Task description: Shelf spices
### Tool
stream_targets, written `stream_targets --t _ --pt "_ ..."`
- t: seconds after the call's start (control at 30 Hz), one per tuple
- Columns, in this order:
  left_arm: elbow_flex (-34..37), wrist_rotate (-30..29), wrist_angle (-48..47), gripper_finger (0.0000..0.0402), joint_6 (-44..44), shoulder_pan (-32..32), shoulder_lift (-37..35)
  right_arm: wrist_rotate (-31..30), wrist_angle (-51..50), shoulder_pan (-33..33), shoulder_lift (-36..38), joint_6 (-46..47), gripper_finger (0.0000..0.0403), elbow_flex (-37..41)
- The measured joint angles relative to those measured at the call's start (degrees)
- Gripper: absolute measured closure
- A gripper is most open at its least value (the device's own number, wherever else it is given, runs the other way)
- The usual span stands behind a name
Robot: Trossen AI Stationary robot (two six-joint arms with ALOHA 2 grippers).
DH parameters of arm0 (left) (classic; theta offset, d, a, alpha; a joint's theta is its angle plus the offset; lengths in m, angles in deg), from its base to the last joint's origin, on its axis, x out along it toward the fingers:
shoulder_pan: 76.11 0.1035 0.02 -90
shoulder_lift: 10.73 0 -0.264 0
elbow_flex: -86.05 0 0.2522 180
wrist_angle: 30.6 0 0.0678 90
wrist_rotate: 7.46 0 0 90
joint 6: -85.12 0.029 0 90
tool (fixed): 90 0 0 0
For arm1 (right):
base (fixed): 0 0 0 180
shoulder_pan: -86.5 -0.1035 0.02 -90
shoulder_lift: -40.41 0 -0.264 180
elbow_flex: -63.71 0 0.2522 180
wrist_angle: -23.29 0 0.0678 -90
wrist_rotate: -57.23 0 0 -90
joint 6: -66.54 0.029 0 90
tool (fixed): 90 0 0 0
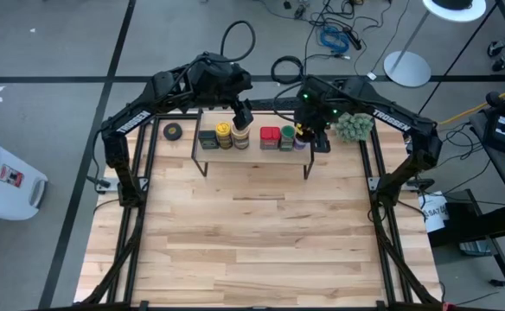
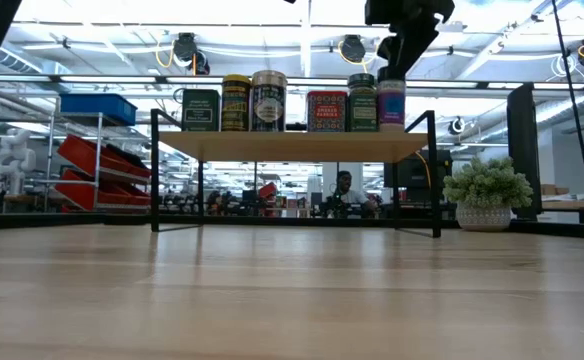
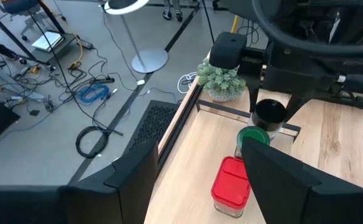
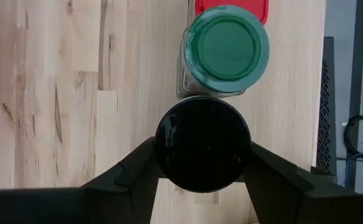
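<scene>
The shelf (image 1: 252, 156) stands at the table's far side, and its top board (image 2: 292, 146) carries a row of spices. From left to right they are a dark tin (image 2: 200, 110), a yellow-lidded jar (image 2: 236, 103), a tan-lidded jar (image 2: 269, 100), a red tin (image 2: 326, 111) and a green-lidded jar (image 2: 363, 102). A dark-lidded jar (image 2: 391, 100) ends the row on the right, with my right gripper (image 4: 201, 163) part open around it from above. My left gripper (image 1: 242, 116) hangs open above the row's middle, with nothing between its fingers. My right gripper has the dark-lidded jar's round lid (image 4: 201, 149) between its two fingers (image 4: 263, 167), one on each opposite side. The fingers point steeply down from above. The jar stands upright beside the green-lidded jar (image 4: 226, 48), and in the low view its base sits level with the others on the board.
A black tape roll (image 1: 173, 131) lies on the table left of the shelf. A fuzzy green plant ball (image 1: 354, 126) sits to the shelf's right. The wide wooden table (image 1: 252, 242) stretches from the shelf toward the near edge. Black frame rails run along both sides.
</scene>
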Motion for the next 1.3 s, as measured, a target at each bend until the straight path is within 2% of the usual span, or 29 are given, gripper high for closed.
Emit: stream_targets --t 0.2,0.57,0.8,1.3 --pt "0.0 -0.02 0.0 0.0159 0.0 -0.02 0.0 0.93 -0.9 0.0 -0.7 0.66 0.0204 -0.09" --pt "0.0 -0.02 0.0 0.0159 0.02 0.0 0.0 1.2 -0.85 1.03 -0.72 1.68 0.0176 -0.09" --pt "0.0 -0.02 0.01 0.0159 0.04 0.0 0.0 -0.79 -0.28 1.16 -0.72 0.74 0.0174 -0.09" --pt "0.0 -0.02 0.01 0.0159 0.09 -0.02 0.0 -0.57 0.24 1.16 -0.7 0.4 0.0174 -0.09"
